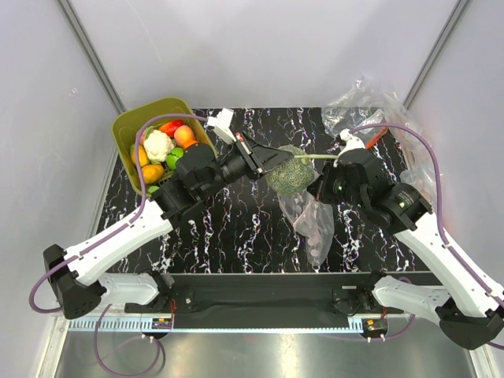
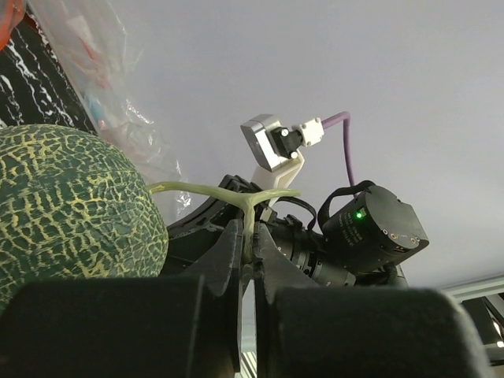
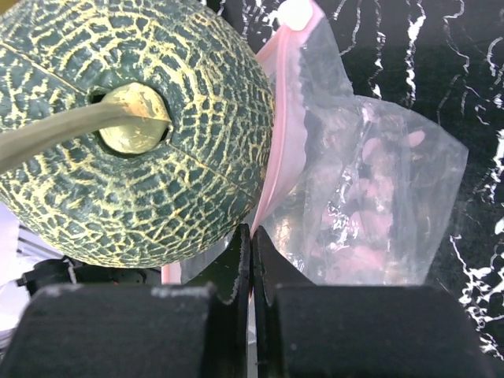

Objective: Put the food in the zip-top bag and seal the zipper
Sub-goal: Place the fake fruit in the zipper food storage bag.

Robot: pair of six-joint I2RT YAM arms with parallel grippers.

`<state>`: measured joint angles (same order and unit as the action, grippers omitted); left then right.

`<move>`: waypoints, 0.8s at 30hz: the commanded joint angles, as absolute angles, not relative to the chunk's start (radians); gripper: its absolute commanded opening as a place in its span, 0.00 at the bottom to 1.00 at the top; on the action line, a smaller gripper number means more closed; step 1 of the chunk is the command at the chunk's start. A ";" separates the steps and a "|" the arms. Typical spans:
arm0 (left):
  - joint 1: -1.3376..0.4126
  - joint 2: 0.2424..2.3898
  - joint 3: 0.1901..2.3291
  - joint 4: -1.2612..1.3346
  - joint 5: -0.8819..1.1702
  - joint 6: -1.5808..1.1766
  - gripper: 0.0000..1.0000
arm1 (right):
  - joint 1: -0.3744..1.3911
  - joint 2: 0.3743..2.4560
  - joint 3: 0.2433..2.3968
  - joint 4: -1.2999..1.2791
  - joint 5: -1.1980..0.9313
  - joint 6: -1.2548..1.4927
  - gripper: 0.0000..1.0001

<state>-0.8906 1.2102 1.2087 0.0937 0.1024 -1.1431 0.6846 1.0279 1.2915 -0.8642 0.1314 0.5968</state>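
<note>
The melon (image 1: 290, 176) is round and dark green, with a yellow net all over it and a pale stem (image 2: 213, 191) on top. The left hand (image 2: 250, 240) is squeezed tight on that stem. The clear bag (image 3: 378, 197) lies right beside the melon, and its pink zipper (image 3: 277, 157) runs along the melon's side. The right hand (image 3: 250, 240) is pinched tight on the zipper, just beside the melon.

Lab booth: white walls (image 1: 260, 55), marbled table (image 1: 228, 232)
</note>
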 commanded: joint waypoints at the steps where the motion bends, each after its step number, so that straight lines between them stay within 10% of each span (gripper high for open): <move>1: -0.899 1.193 1.183 0.101 0.149 -1.149 0.00 | 0.681 0.993 1.276 -0.801 0.178 0.606 0.00; 24: -0.973 1.293 1.247 0.023 0.275 -1.164 0.00 | 0.680 0.940 1.267 -0.833 0.322 0.650 0.00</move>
<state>-0.9646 1.2888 1.2442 0.0010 0.2226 -1.1530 0.6807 0.9474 1.2400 -0.8848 0.3191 0.6441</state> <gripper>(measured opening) 0.042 0.012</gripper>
